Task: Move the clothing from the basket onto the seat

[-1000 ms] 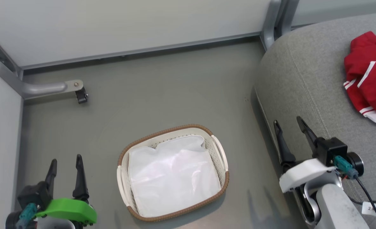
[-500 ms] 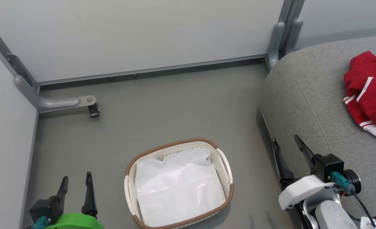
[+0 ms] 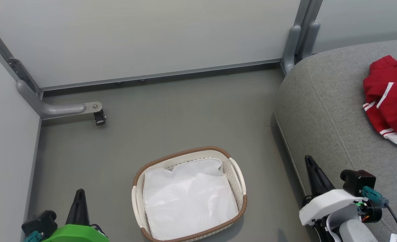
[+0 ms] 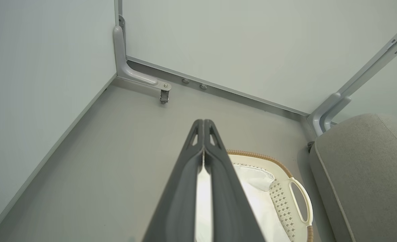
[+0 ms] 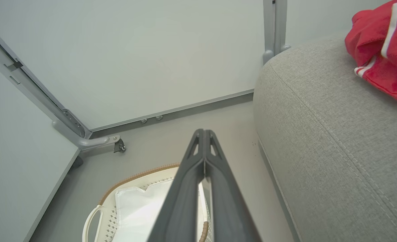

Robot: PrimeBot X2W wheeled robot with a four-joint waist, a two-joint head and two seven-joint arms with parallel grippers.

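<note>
Clothing resting on seat; basket bare to white liner, apparently emptied; left gripper, right gripper clenched on nothing, parked as unneeded.

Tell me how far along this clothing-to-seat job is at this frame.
Done: the red clothing lies on the grey seat, and the basket holds just its white liner. In hand: nothing; the left pincer and right pincer are shut and empty. Left: apparently nothing, as far as the views reach.

open floor between basket and seat
</note>
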